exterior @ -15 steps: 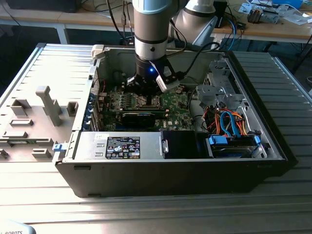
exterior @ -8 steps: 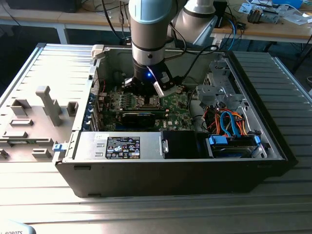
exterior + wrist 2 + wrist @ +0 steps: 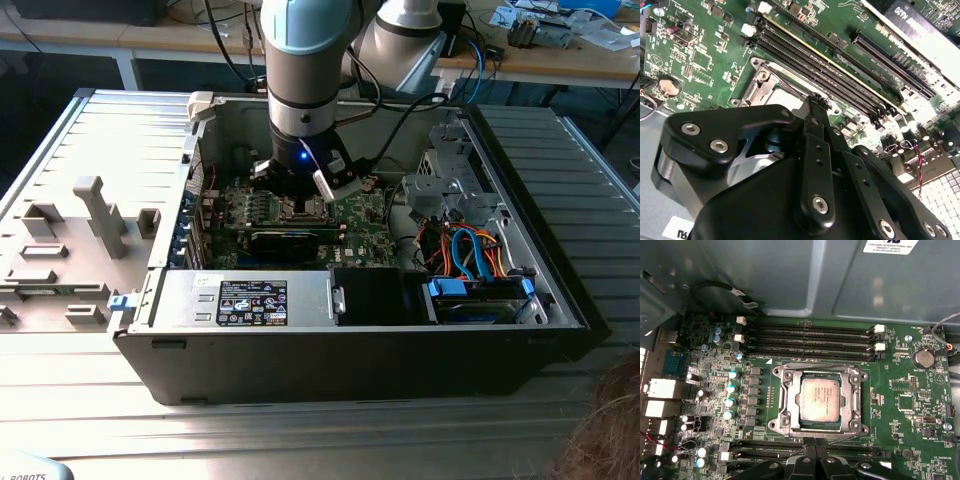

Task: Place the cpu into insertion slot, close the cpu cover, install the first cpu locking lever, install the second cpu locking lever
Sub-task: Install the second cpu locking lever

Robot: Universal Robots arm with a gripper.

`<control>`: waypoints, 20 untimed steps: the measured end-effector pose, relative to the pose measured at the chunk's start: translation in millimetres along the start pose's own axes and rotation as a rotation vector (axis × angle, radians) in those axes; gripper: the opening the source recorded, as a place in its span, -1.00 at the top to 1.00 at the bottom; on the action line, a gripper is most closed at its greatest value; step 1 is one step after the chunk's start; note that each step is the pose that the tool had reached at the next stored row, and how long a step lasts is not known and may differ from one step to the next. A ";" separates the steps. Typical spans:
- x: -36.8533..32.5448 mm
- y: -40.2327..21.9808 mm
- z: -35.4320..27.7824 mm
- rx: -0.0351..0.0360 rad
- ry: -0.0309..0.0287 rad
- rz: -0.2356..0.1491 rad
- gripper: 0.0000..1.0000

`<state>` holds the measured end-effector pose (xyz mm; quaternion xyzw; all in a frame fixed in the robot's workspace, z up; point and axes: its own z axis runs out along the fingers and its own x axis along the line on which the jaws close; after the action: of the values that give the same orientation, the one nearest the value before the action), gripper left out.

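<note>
Your gripper [image 3: 810,452] hangs low inside the open computer case [image 3: 520,250], just beside the near edge of the insertion slot [image 3: 782,427] on the green motherboard [image 3: 910,430]. In the first wrist view the cpu [image 3: 821,399] already lies flat in that slot, its dull silver top showing through the cut-out of the cpu cover [image 3: 856,400], which lies down over it as a silvery frame. That placement makes sense: the chip has to sit square in the socket before the frame can pin it.

The fingertips [image 3: 816,102] look drawn close together and carry nothing you can see; they seem to press at the socket's edge, likely where a locking lever runs, though you cannot make out either lever clearly. Beyond the socket from the gripper lie the narrow memory slots [image 3: 810,340], well out of its way. The long black card [image 3: 285,240] sits on the near side of the gripper in the exterior view.
</note>
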<state>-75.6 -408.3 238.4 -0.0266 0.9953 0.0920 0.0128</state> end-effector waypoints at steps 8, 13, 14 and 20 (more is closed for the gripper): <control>7.2 -0.2 2.3 0.0002 0.0001 0.000 0.79; 13.2 -0.4 5.6 0.0001 0.0000 0.000 0.79; 14.0 -0.4 6.0 0.0000 0.0000 0.000 0.79; 18.0 -0.6 8.0 0.0000 0.0000 0.000 0.79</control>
<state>-93.3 -408.3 229.9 -0.0267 0.9953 0.0920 0.0128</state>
